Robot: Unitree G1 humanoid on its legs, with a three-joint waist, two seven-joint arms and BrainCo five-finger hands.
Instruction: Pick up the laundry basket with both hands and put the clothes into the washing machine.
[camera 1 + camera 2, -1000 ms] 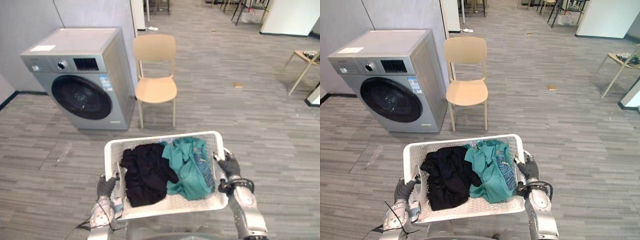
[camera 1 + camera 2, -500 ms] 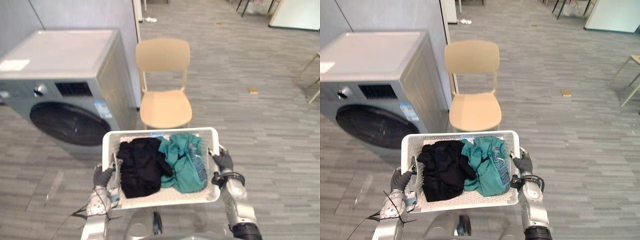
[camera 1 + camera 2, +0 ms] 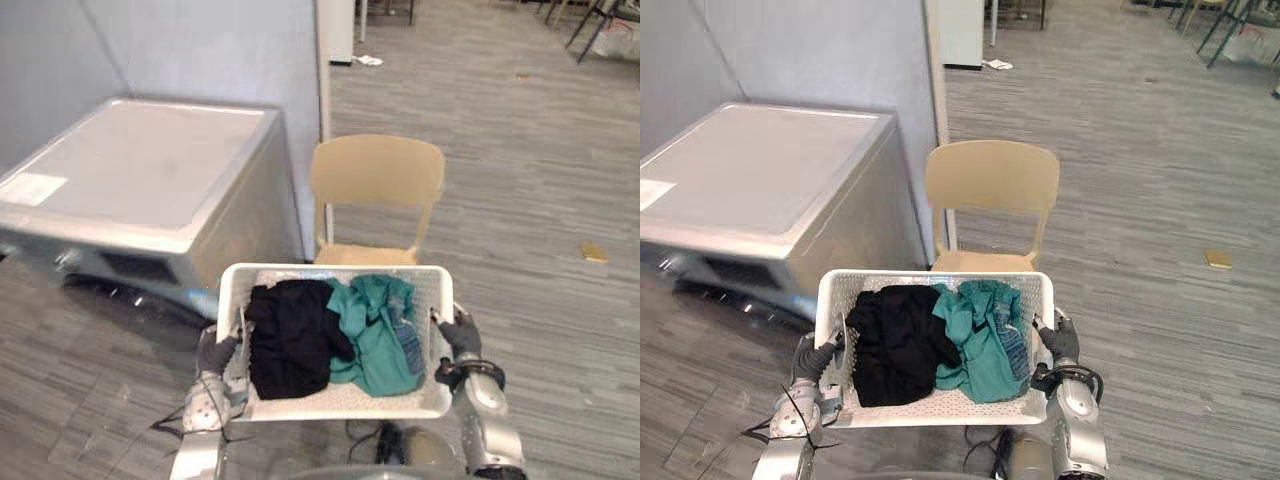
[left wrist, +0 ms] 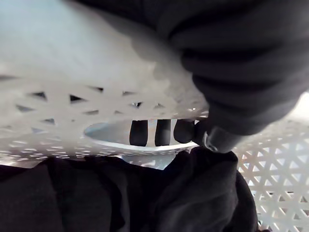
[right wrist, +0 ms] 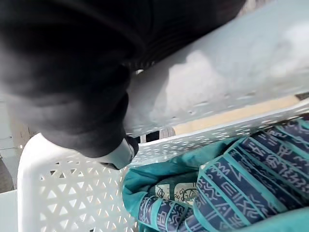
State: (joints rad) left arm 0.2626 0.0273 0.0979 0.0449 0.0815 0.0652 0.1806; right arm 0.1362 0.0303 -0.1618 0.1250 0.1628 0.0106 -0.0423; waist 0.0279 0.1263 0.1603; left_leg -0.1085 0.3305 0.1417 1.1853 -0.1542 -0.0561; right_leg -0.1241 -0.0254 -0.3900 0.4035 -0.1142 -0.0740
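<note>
White plastic laundry basket (image 3: pixel 338 408), holding black and teal clothes (image 3: pixel 300 340), hangs in front of the robot. The left hand (image 3: pixel 215 352) and right hand (image 3: pixel 458 333) each curl through a side handle. This looks like the carrying step — the washing machine (image 3: pixel 140 190) stands close ahead, so next comes lowering the basket onto the tan chair beside it.

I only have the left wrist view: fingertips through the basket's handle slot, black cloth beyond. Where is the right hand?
Observer: The right hand grips the opposite rim of the laundry basket.
Operator: What's ahead?
Observer: The washing machine stands ahead on the left, with a tan chair just beyond the basket.
Operator: Anything besides black cloth inside?
Observer: A teal garment lies to the right of the black clothes.
</note>
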